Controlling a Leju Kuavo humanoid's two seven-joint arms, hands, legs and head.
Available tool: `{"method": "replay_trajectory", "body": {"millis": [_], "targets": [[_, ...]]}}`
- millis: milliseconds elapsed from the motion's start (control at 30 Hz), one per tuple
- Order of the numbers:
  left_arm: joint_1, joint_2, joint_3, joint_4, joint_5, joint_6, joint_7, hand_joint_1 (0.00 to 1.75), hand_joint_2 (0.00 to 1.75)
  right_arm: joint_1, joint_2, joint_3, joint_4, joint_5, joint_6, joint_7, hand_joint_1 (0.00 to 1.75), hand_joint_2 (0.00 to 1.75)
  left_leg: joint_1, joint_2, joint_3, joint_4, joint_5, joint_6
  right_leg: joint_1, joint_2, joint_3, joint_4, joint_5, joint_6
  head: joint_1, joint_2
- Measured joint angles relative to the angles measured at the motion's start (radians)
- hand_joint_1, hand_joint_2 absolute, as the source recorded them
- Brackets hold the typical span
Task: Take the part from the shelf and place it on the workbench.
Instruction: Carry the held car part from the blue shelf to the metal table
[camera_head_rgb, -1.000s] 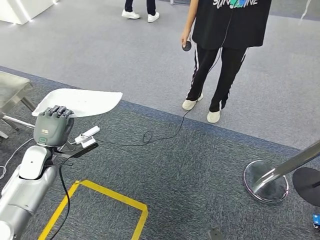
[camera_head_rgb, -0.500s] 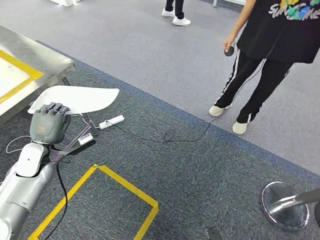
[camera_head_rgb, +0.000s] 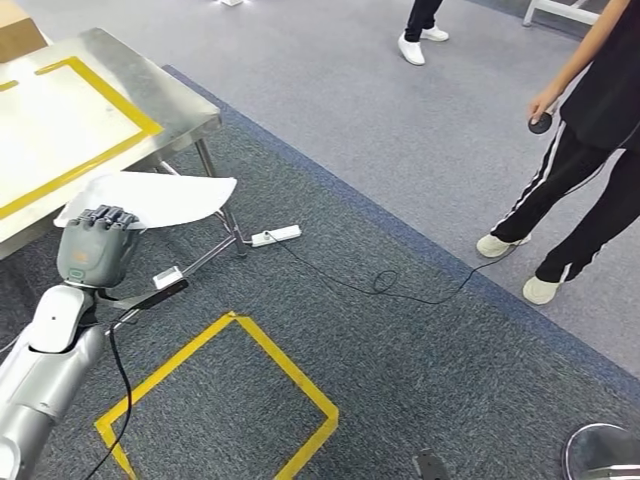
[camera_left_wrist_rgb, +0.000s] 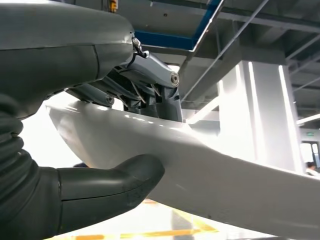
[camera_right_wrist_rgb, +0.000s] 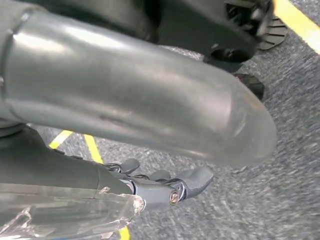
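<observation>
In the head view my left hand (camera_head_rgb: 94, 250) grips a flat white curved part (camera_head_rgb: 162, 197) by one end and holds it level in the air, over the carpet beside the workbench's corner. The wrist view shows the part (camera_left_wrist_rgb: 226, 180) pinched between the thumb (camera_left_wrist_rgb: 113, 182) and the fingers above it. The steel workbench (camera_head_rgb: 136, 60), marked with a yellow rectangle, stands at the upper left. My right hand (camera_right_wrist_rgb: 166, 185) hangs low over the carpet with its fingers apart and nothing in them.
A person in black trousers (camera_head_rgb: 596, 170) stands at the right, holding a small round controller. A white power strip (camera_head_rgb: 275, 236) and its cable lie by the bench leg. A yellow floor square (camera_head_rgb: 226, 400) is ahead. A stanchion base (camera_head_rgb: 604, 455) sits at lower right.
The whole picture has swung: the camera has turned left, bringing the workbench into view and carrying the person to the right edge. My left hand still holds the white part the same way.
</observation>
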Motion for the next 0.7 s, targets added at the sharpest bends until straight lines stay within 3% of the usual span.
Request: {"method": "replay_trajectory", "body": {"millis": [67, 133, 167, 233, 300, 367, 433, 467, 500, 567, 633, 667, 700], "targets": [[0.002, 0.006, 0.005, 0.0, 0.004, 0.001, -0.001, 1.24, 1.75, 0.001, 0.004, 0.0, 0.0, 0.0, -0.001, 0.001, 0.0, 0.0, -0.005, 0.061, -0.052, 0.112, -0.062, -0.006, 0.002, -0.026, 0.001, -0.003, 0.0, -0.008, -0.007, 0.0], [0.007, 0.008, 0.006, 0.0, 0.005, 0.001, -0.002, 1.24, 1.75, 0.004, 0.005, 0.0, 0.0, 0.001, -0.002, 0.001, 0.0, 0.0, -0.004, 0.077, -0.106, 0.228, -0.107, -0.01, 0.003, -0.056, 0.001, -0.003, -0.002, -0.011, -0.008, 0.0], [0.01, 0.009, 0.006, 0.0, 0.006, 0.001, -0.002, 1.24, 1.75, 0.004, 0.005, 0.0, 0.0, 0.001, -0.002, 0.001, 0.0, 0.0, -0.004, 0.079, -0.114, 0.247, -0.104, -0.01, 0.003, -0.071, 0.001, -0.003, -0.003, -0.011, -0.008, 0.0], [0.013, 0.013, 0.008, 0.0, 0.006, 0.001, -0.002, 1.24, 1.75, 0.003, 0.007, 0.0, 0.0, 0.001, -0.002, 0.001, 0.0, 0.0, -0.005, 0.091, -0.071, 0.169, -0.052, -0.009, 0.003, -0.099, 0.003, -0.003, -0.005, -0.009, -0.008, 0.0], [0.011, 0.017, 0.01, 0.0, 0.006, 0.001, -0.002, 1.24, 1.75, 0.002, 0.009, 0.0, 0.0, 0.001, -0.002, 0.001, 0.0, 0.0, -0.01, 0.135, 0.003, 0.036, -0.001, -0.003, 0.009, -0.123, 0.007, 0.0, -0.01, -0.003, -0.01, 0.0], [0.01, 0.02, 0.012, 0.0, 0.007, 0.001, -0.002, 1.24, 1.75, 0.001, 0.011, 0.0, 0.0, 0.001, -0.002, 0.002, 0.0, 0.0, -0.015, 0.158, 0.035, -0.027, 0.01, 0.008, 0.016, -0.145, 0.011, 0.001, -0.015, 0.006, -0.01, 0.0], [0.013, 0.024, 0.013, 0.0, 0.007, 0.002, -0.002, 1.24, 1.75, 0.001, 0.011, 0.0, 0.0, 0.001, -0.003, 0.004, 0.0, 0.0, -0.015, 0.133, 0.034, -0.033, 0.01, 0.021, 0.017, -0.166, 0.015, -0.002, -0.019, 0.016, -0.01, 0.0], [0.015, 0.026, 0.013, 0.0, 0.007, 0.002, -0.002, 1.24, 1.75, 0.0, 0.011, 0.0, 0.0, 0.001, -0.003, 0.004, 0.0, 0.0, -0.012, 0.12, 0.034, -0.034, 0.011, 0.026, 0.016, -0.158, 0.015, 0.002, -0.026, 0.023, -0.009, 0.0], [0.015, 0.028, 0.013, -0.001, 0.007, 0.002, -0.002, 1.24, 1.75, -0.001, 0.012, 0.0, 0.0, 0.001, -0.003, 0.004, 0.0, 0.0, -0.009, 0.108, 0.035, -0.036, 0.013, 0.032, 0.014, -0.138, 0.008, 0.023, -0.04, 0.029, -0.006, 0.0], [0.014, 0.027, 0.014, -0.001, 0.007, 0.002, -0.003, 1.24, 1.75, -0.001, 0.012, 0.001, 0.0, 0.001, -0.003, 0.005, 0.0, 0.0, -0.005, 0.087, 0.036, -0.037, 0.014, 0.04, 0.01, -0.08, -0.039, 0.126, -0.094, 0.037, 0.001, 0.0], [0.018, 0.026, 0.013, -0.001, 0.007, 0.002, -0.003, 1.24, 1.75, 0.004, 0.012, 0.001, 0.0, 0.001, -0.002, 0.007, 0.0, 0.0, -0.006, 0.062, 0.035, -0.036, 0.014, 0.044, 0.009, -0.056, -0.102, 0.251, -0.14, 0.039, 0.003, 0.0], [0.02, 0.025, 0.013, -0.001, 0.007, 0.002, -0.003, 1.24, 1.75, 0.007, 0.012, 0.001, 0.0, 0.0, -0.002, 0.008, 0.0, 0.0, -0.006, 0.047, 0.035, -0.036, 0.014, 0.044, 0.009, -0.053, -0.118, 0.276, -0.139, 0.038, 0.003, 0.0], [0.023, 0.026, 0.013, -0.001, 0.007, 0.002, -0.003, 1.24, 1.75, 0.009, 0.012, 0.001, 0.0, 0.0, -0.002, 0.009, 0.0, 0.0, -0.006, 0.033, 0.035, -0.035, 0.014, 0.044, 0.009, -0.05, -0.115, 0.262, -0.119, 0.036, 0.003, 0.0]]}}
